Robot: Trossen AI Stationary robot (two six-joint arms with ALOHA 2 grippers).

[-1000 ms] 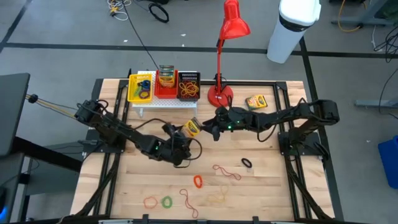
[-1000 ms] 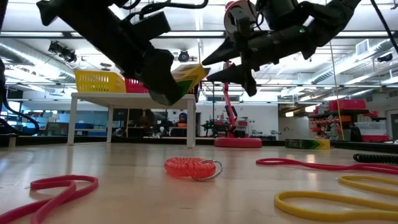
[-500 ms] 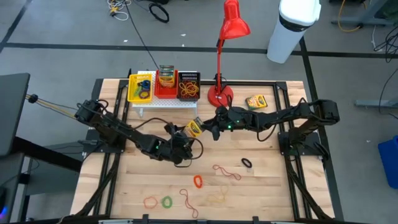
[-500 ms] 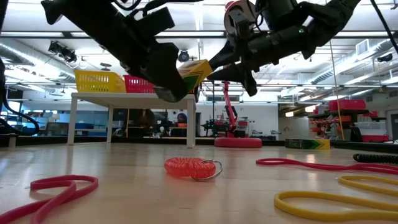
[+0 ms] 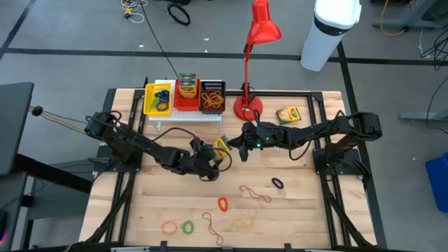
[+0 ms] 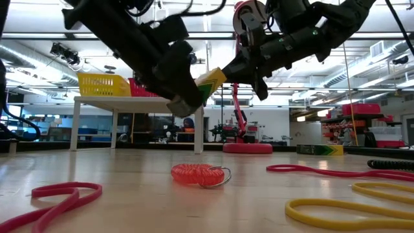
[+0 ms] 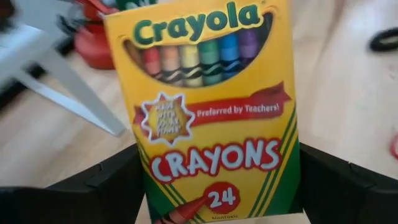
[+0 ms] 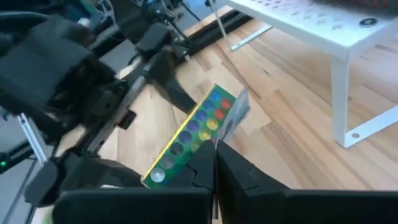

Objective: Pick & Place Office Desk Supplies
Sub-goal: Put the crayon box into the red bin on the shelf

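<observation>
A yellow-and-green crayon box (image 7: 214, 112) hangs above the table's middle, with my left gripper (image 5: 212, 157) closed on its lower part. My right gripper (image 8: 214, 152) comes in from the table's right, shut, with its tips at the box's top end (image 8: 208, 121). A grey flap (image 8: 239, 106) stands out from that end. A second crayon box (image 5: 288, 114) lies flat on the table at the far right. Rubber bands lie on the near half of the table: black (image 5: 278, 183), red (image 5: 255, 194) and an orange coil (image 5: 222, 204). My left gripper pinches the box's lower part (image 7: 186, 205) between its two fingers (image 7: 118, 186), one on each narrow side. The box is lifted clear and tilted, its top end (image 6: 217, 76) pointing up toward the right gripper. My right gripper meets the edge of the box's top end (image 8: 211, 140) with shut tips, slanting down from the table's right. Whether a flap lies between the tips, I cannot tell.
A white rack (image 5: 183, 114) at the far left holds a yellow bin (image 5: 158, 98), a red bin (image 5: 187, 91) and a black bin (image 5: 212, 96). The red lamp's base (image 5: 247, 107) stands just beyond the grippers. More bands (image 5: 187, 226) lie by the near edge.
My left gripper has carried the crayon box a little toward the table's right, closer to the right gripper. My right gripper has shut, its fingers closing from a wide gap at the box's top end.
</observation>
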